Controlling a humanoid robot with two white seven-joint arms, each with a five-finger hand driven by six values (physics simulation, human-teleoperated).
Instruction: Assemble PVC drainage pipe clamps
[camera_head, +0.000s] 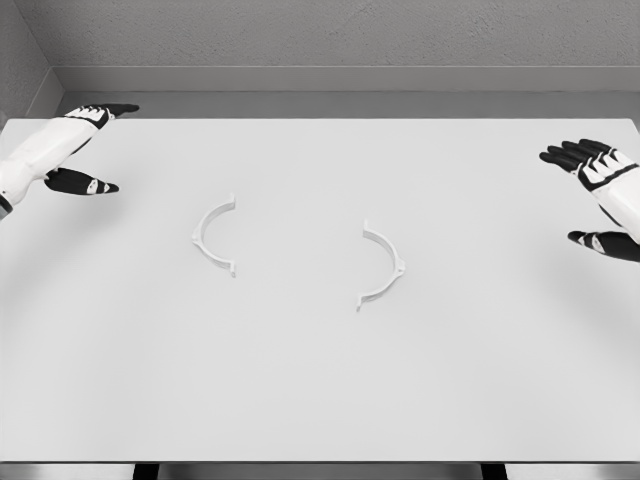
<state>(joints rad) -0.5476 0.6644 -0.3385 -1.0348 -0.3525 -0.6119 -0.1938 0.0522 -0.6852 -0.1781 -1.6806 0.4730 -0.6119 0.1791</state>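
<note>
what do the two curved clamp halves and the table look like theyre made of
Left clamp half and right clamp half: probably white moulded plastic, which suits PVC; thin, smooth, matte arcs with small tabs. As a simulator render, this is only appearance.
Table: a plain white, matte surface with no grain or gloss; laminate or painted board is possible, but it cannot be told.

White table (320, 400), grey wall (330, 35)
</note>
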